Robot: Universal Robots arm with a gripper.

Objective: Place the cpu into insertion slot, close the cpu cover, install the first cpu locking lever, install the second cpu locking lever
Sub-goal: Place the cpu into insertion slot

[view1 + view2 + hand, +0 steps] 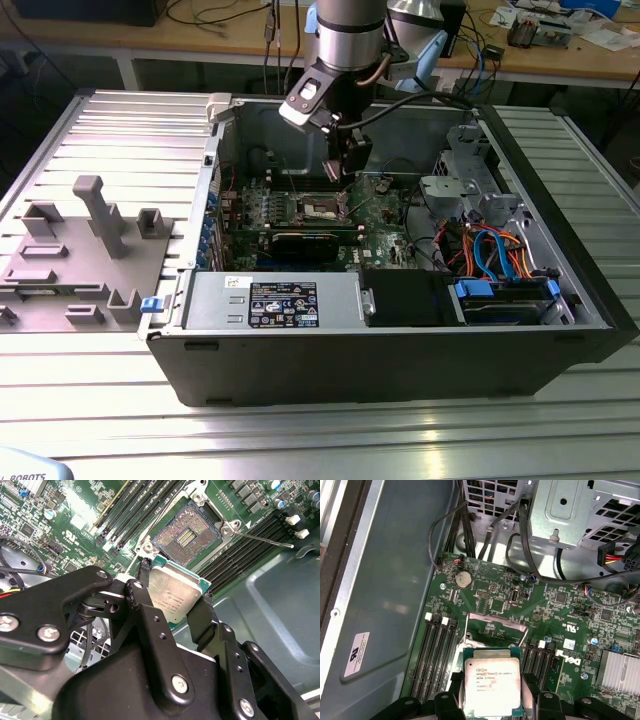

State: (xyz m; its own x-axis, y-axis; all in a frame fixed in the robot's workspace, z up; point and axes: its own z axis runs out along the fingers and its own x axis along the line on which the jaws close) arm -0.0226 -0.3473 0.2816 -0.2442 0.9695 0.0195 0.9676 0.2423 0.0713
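My gripper [345, 172] hangs inside the open computer case, just above the green circuit board [385, 215]. It is shut on the cpu [176, 592], a flat square chip with a dull silver top, pinched at two opposite edges by the black fingers [144, 575]. The insertion slot [187, 532] lies open a short way beyond the chip, with its gold contact field bare. In the first wrist view the cpu [492, 682] is held over the slot, and the cpu cover [497, 616] stands raised behind it. A thin locking lever [265, 539] sticks out sideways, unlatched.
Black memory slots [245, 545] flank the socket on both sides. A grey power supply [280, 300] fills the case's near side, and a drive cage with blue and orange cables [495, 255] sits at the exterior view's right. A grey fixture [85, 250] rests outside at the left.
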